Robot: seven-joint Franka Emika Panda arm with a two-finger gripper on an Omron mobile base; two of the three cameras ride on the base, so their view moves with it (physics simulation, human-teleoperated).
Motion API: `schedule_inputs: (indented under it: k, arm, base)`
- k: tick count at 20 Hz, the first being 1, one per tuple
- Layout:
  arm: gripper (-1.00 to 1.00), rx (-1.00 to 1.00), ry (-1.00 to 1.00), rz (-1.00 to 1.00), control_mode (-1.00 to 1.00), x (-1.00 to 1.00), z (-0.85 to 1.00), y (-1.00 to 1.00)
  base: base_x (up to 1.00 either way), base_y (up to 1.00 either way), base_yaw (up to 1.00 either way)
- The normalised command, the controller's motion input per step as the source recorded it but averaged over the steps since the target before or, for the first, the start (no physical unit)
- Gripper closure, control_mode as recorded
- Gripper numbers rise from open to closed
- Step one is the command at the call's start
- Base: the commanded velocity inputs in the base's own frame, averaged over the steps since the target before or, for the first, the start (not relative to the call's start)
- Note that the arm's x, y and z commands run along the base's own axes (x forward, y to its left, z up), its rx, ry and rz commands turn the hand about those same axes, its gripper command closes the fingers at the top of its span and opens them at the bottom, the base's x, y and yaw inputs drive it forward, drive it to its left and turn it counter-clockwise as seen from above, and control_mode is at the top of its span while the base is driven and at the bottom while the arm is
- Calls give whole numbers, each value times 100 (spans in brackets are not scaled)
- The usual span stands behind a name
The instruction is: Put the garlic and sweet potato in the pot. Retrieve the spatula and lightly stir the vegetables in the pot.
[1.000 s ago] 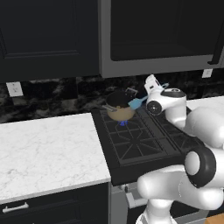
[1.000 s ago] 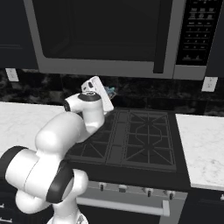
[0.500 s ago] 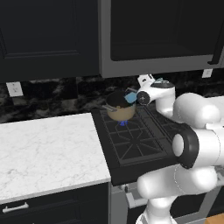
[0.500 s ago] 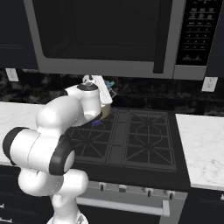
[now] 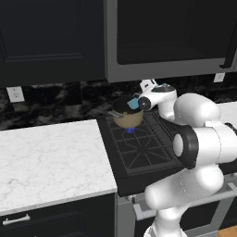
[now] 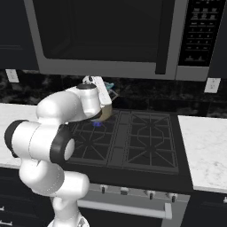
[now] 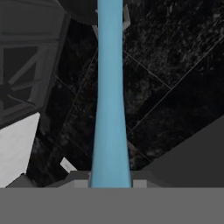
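The gripper [image 5: 139,102] is clamped on the handle of the light blue spatula [image 7: 109,100], which in the hand view runs straight up from between the two finger tips to the top edge. In the left base view a bit of blue shows at the rim of the pot [image 5: 128,115], just in front of the gripper, so the blade seems to reach into the pot, though the arm hides most of it. The tan-gold pot stands on the rear left burner of the black stove [image 5: 139,148], over a small blue flame [image 5: 130,131]. In the right base view the pot [image 6: 106,113] is largely covered by the arm's white wrist. What lies inside the pot cannot be made out. The white marble tabletop [image 5: 46,157] lies left of the stove, and a dark microwave [image 6: 111,35] hangs above it
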Motion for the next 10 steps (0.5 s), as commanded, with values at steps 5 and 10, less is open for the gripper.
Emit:
schedule_inputs:
  k: [5, 10]
  arm:
    - [100, -4, 0, 0, -100, 15, -21, 7]
    - [100, -7, 0, 0, -100, 14, -24, 3]
  base:
    - [0, 0, 0]
    - [0, 0, 0]
